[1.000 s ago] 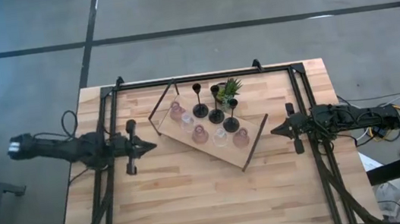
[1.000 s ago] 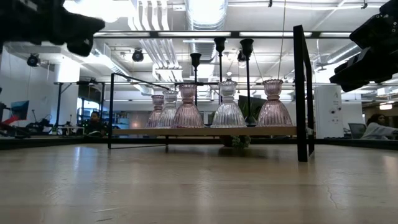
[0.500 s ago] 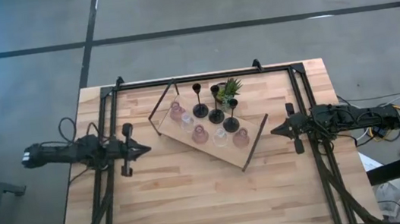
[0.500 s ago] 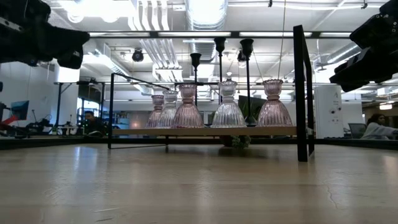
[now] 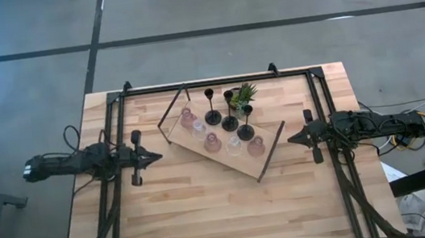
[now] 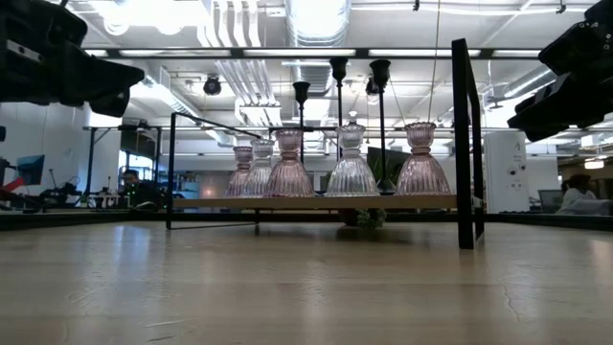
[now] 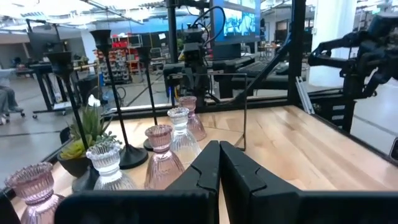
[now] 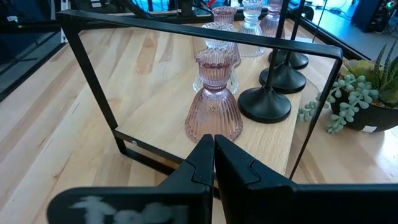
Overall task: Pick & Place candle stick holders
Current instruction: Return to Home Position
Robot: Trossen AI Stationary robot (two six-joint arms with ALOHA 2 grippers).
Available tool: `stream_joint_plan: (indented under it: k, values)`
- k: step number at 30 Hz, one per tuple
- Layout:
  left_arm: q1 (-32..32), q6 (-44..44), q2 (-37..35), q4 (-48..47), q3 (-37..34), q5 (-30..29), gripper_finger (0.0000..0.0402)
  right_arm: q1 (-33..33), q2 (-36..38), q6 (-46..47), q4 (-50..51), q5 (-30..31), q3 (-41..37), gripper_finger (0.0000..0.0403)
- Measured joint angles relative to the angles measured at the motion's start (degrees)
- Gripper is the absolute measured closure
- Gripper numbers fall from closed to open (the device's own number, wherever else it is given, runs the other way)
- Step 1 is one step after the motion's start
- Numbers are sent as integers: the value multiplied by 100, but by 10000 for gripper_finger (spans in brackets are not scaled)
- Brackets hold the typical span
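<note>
At the left side of the table [image 5: 208, 217] we find the left gripper [image 5: 154, 154], hanging above the bare wood and pointing toward the middle, well apart from everything else. In its wrist view its two fingers [image 7: 202, 171] are pressed flat together with nothing between them, so it is clenched and empty.

Moving toward the middle, we come to a wooden board [image 5: 222, 160] lying slantwise on the far half of the table, with a dark metal frame [image 6: 460, 144] standing upright at each end. Along the side of the board nearer to us stand five glass cups [image 5: 211, 142] in one row, upright and close together. From the far-left end they run pink, clear, pink, clear, pink. In the low view they stand in a line on the board, raised off the tabletop.

Behind that row, also on the board, stand three black holders [image 5: 230, 122], each with a round base and a thin upright stem. Their tops rise above the cups in the low view. Just past them, beside the board's far edge, sits a small green plant [image 5: 243, 92]. Its pot stands on the tabletop, not on the board.

At the right side of the table the right gripper [image 5: 289, 136] hangs above the wood, pointing at the board's right end and near its frame without touching it. Its fingers [image 8: 199, 158] too are closed tight against each other, gripping nothing.
</note>
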State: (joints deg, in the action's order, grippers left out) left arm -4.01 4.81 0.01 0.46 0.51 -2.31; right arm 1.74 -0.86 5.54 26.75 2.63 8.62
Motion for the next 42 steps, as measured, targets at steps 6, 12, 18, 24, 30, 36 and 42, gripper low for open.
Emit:
stream_joint_plan:
  k: [6,12,18,24,30,36,42]
  values:
    - [0,-313,24,-15,5,-7,388,0,-1,0,1,0,0,394]
    - [-2,-344,24,-43,20,-10,388,0,-2,0,1,0,0,394]
    - [-4,-349,24,-8,20,-17,388,0,-2,0,1,0,0,394]
    - [-4,-352,24,-6,20,-20,388,0,-2,0,1,0,0,394]
    - [-3,-355,24,-6,20,-20,388,0,-2,0,1,2,0,394]
    - [-4,-355,25,-3,20,-20,388,0,-2,0,1,0,0,394]
    - [-4,-355,24,-3,20,-22,388,0,-2,0,1,0,0,394]
